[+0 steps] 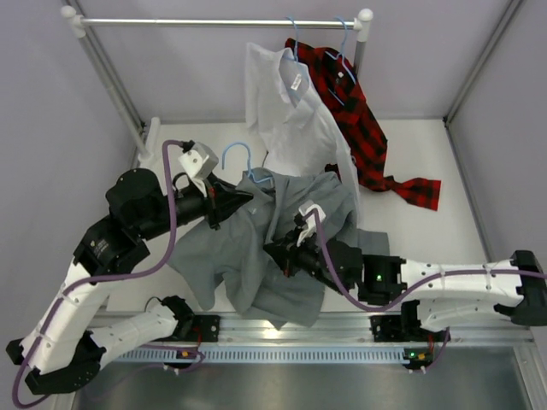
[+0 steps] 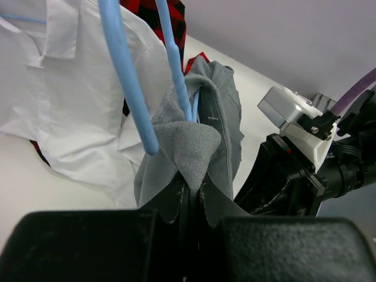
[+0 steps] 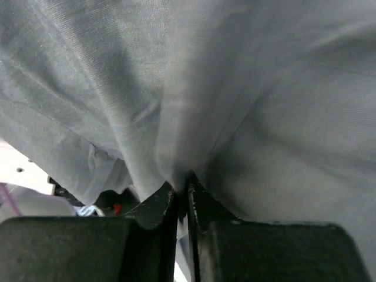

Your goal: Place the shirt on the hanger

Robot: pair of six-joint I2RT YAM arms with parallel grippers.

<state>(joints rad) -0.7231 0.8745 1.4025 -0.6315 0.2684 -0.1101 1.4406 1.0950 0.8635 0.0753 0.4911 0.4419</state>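
Observation:
The grey shirt (image 1: 256,243) hangs bunched in the middle of the table, held up by both grippers. The light-blue hanger (image 1: 242,161) has its hook above the shirt's top and its wires run into the fabric; close up it shows in the left wrist view (image 2: 126,76). My left gripper (image 1: 245,196) is shut on a fold of the grey shirt (image 2: 194,144) by the hanger. My right gripper (image 1: 275,249) is shut on the shirt's body (image 3: 188,106), which fills its view.
A white shirt (image 1: 291,120) and a red-and-black plaid shirt (image 1: 359,128) hang on blue hangers from the rail (image 1: 214,23) at the back, trailing onto the white table (image 1: 444,171). A grey wall stands on each side.

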